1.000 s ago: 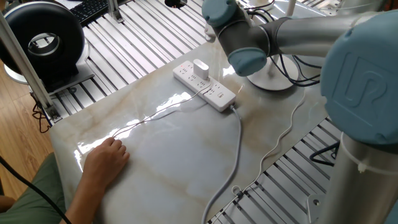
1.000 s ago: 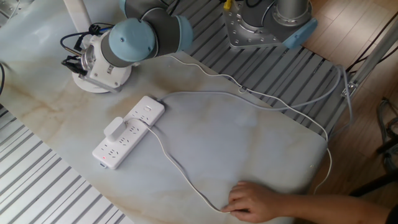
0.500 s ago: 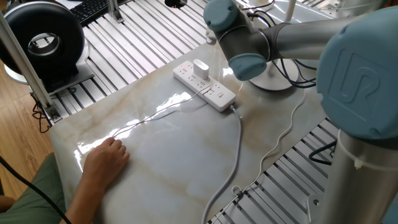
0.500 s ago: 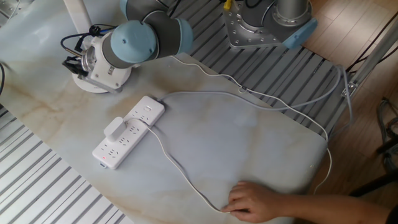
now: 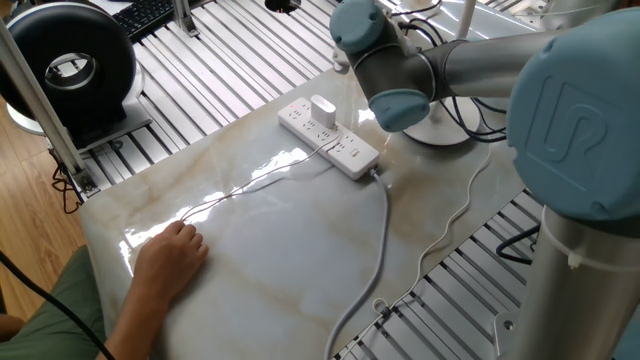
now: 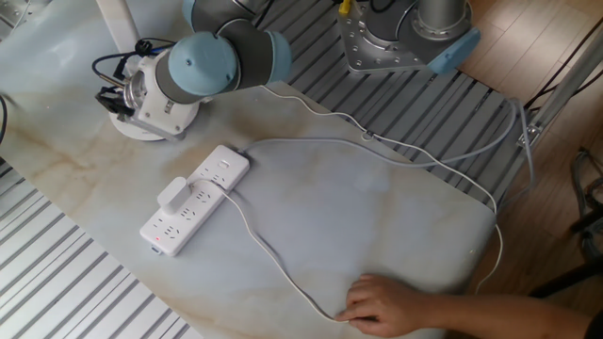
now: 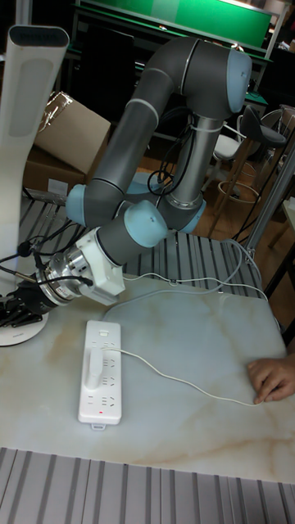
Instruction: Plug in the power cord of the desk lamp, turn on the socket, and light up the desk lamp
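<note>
The worktop (image 6: pixel 396 217) is a pale marbled slab, and the grey arm (image 7: pixel 156 106) reaches across it toward the desk lamp (image 7: pixel 24 106), whose round base (image 7: pixel 20 323) sits at the far corner. In the tall fixed view the pincer (image 7: pixel 18 301) hangs right over that base, dark fingers bunched together at about nine o'clock from the wrist. It looks close to touching the disc, and the fingers hold nothing, but whether they are parted or pressed together I cannot tell from here.

The socket (image 6: pixel 195 199) lies just beside the lamp base, toward five o'clock from the pincer in the other fixed view. Its long axis runs from about one o'clock to seven o'clock there, with the thicker cable (image 6: pixel 377 146) leaving the one o'clock end. No container is on the worktop.

The power cord (image 6: pixel 273 259) already ends in its little boxy plug (image 6: pixel 172 193), seated upright in the strip. The thin line trails away to four o'clock, where a person's hand (image 6: pixel 386 303) rests on it.

So I judge the coming move turns on the lamp base directly under the pincer, likely its switch.
</note>
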Tool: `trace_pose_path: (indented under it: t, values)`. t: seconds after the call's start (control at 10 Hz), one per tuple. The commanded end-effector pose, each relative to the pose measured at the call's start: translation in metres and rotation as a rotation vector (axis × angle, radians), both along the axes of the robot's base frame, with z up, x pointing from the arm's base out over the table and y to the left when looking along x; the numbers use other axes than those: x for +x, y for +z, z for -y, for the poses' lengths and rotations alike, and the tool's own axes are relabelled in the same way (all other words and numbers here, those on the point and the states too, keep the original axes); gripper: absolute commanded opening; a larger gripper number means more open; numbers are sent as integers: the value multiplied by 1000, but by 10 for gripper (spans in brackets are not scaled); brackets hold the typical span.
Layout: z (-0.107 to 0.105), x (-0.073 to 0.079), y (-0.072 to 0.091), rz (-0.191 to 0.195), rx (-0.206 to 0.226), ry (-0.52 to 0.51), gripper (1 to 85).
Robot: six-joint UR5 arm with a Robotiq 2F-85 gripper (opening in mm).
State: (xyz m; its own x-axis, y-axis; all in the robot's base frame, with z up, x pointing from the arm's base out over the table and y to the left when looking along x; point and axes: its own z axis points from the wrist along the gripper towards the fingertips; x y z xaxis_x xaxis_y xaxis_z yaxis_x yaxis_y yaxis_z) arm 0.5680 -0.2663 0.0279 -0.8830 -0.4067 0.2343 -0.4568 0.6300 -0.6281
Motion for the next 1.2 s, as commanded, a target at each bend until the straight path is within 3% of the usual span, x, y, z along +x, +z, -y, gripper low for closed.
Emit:
trace_pose_path:
  t: [0.0,0.8,1.1]
  values:
    - [-2,-2,-5,2,25,-12,10]
    - [-8,-13,-6,-27,36,-49,10]
    - [-12,-16,-13,-37,83,-69,10]
